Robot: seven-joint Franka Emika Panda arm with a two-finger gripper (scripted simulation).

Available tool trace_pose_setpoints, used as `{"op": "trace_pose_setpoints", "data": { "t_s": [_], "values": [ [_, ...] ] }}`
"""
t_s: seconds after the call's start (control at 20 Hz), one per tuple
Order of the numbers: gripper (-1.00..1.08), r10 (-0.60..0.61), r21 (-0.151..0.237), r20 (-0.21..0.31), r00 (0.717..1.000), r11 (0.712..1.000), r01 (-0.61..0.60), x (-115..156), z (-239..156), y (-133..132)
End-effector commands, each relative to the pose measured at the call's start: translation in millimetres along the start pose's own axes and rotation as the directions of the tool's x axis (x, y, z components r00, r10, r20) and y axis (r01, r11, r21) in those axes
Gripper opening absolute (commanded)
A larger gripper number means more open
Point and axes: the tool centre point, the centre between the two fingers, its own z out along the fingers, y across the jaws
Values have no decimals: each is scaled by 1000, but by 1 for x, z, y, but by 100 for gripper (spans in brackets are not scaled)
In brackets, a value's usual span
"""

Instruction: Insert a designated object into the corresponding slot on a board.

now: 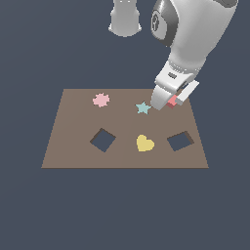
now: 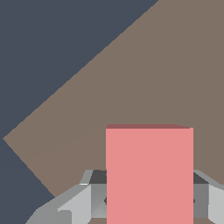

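Observation:
The coral-red block (image 1: pixel 172 101) sits between the two fingers of my gripper (image 1: pixel 169 103), over the far corner of the board (image 1: pixel 73 122) at the exterior view's right. In the wrist view the block (image 2: pixel 148 175) fills the space between the grey fingers (image 2: pixel 74 205), and the jaws stand against its sides. The slot (image 1: pixel 180 141), a dark, slightly tilted square cutout, lies nearer the board's front edge, in front of the block. I cannot tell whether the block rests on the board or hangs just above it.
On the board are a pink flower shape (image 1: pixel 101 100), a teal star (image 1: pixel 142 107) just beside the gripper, a yellow heart (image 1: pixel 144 143) and a diamond-turned dark cutout (image 1: pixel 103 140). The dark blue floor (image 1: pixel 29 205) surrounds the board. The arm's base (image 1: pixel 125 19) stands behind it.

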Motion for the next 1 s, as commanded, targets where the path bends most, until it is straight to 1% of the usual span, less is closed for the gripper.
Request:
{"op": "trace_pose_setpoints", "data": {
  "t_s": [0.0, 0.3, 0.55, 0.75, 0.85, 0.95],
  "values": [
    [-100, -21, -1, 0, 1000, 1000, 21, 1, 0, 4],
    [-100, -110, -1, 0, 994, 994, 110, 5, -1, 18],
    [-100, -220, -1, 0, 975, 975, 220, 12, -2, 34],
    [-100, -330, -1, 0, 944, 944, 330, 21, -4, 50],
    [-100, -392, -1, 0, 920, 920, 392, 28, -4, 58],
    [-100, -457, -1, 0, 890, 890, 457, 35, -5, 67]
  ]
}}
